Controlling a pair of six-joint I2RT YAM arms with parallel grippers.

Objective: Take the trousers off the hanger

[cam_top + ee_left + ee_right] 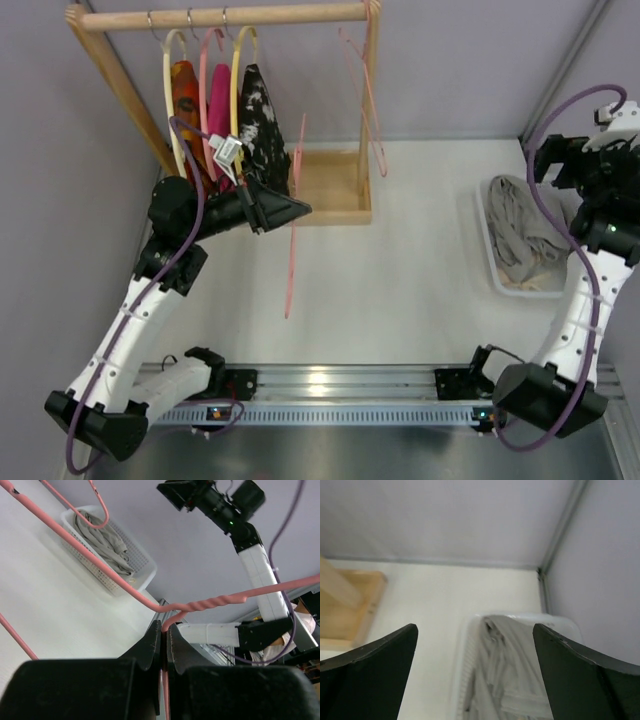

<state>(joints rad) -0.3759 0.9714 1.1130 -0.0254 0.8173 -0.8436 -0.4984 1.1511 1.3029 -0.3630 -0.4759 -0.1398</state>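
trousers (525, 230) lie in basket (487, 250), left gripper (164, 635) pinching hanger (215, 601).

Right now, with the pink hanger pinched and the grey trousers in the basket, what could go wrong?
1. The left gripper pinches the hanger only by its thin wire neck; it might twist or slip out.
2. The hanger's free end appears close to the black-and-white garment on the rack and could snag.
3. The right gripper hangs open over the trousers in the basket; dipping might catch them.
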